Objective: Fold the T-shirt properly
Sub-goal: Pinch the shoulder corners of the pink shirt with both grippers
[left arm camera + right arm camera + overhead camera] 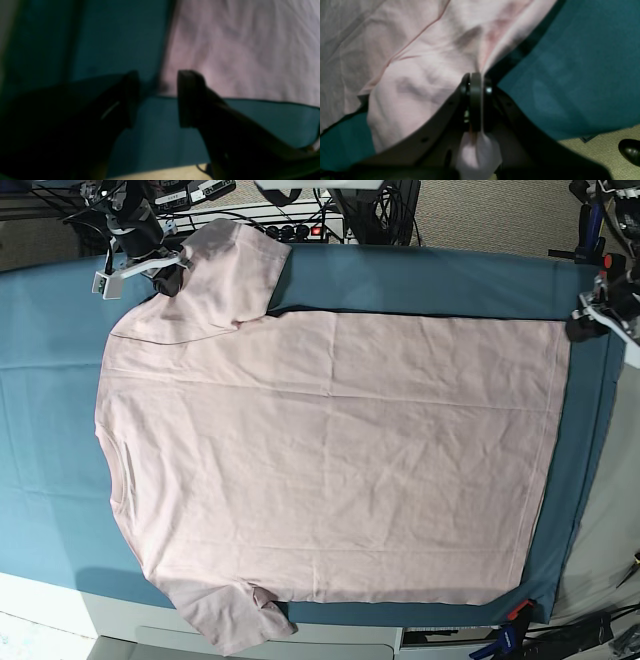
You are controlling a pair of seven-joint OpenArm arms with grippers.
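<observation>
Currently T-shirt [330, 470] flat, plain side up, on teal cloth [50, 370]. Right gripper [476, 82] pinched tight on sleeve fabric; left gripper [157, 98] gaping, empty, just off hem corner. Risk: one-sided pull skewing shirt, thin pinch slipping, cloth snagged.

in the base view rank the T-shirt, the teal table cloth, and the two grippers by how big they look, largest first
1. T-shirt: covers most of the view.
2. Teal table cloth: only a border shows around the shirt, so less visible area.
3. Right gripper and left gripper: both small and look alike, so I won't rank them.
</observation>
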